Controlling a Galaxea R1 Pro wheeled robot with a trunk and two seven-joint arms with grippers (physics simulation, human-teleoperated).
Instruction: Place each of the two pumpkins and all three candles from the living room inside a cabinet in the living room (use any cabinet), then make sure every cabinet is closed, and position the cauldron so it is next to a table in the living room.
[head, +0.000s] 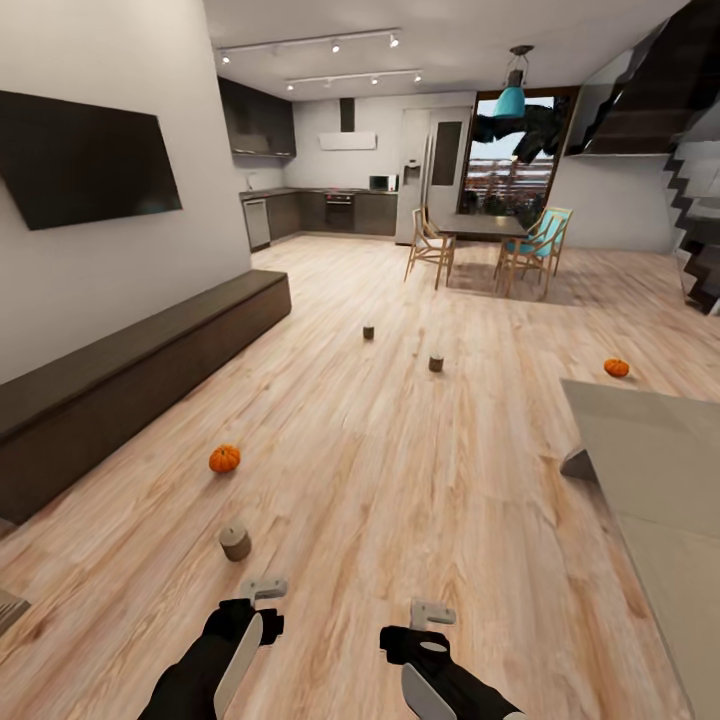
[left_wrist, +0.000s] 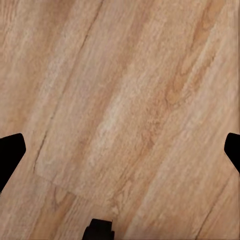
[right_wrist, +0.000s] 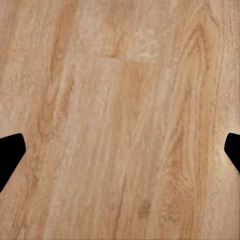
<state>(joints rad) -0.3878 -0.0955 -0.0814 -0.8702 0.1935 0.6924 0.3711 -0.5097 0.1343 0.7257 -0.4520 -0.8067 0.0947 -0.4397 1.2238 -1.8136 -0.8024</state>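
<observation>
Two small orange pumpkins lie on the wood floor, one (head: 224, 458) near the cabinet and one (head: 616, 367) at the right by a pale grey furniture piece. Three short brown candles stand on the floor: the nearest (head: 236, 543) just ahead of my left gripper (head: 262, 590), two farther off (head: 368, 331) (head: 436, 363). The long, low dark-brown cabinet (head: 150, 365) runs along the left wall, its fronts looking shut. My right gripper (head: 432, 612) hangs low beside the left. Both stand open over bare floor (left_wrist: 120, 150) (right_wrist: 120, 150). The cauldron is out of view.
A pale grey furniture piece (head: 650, 450) fills the right foreground. A dining table (head: 490, 226) with wooden chairs stands at the back by the window, the dark kitchen behind at left. A black TV (head: 85, 155) hangs above the cabinet. Stairs (head: 700, 230) rise at the far right.
</observation>
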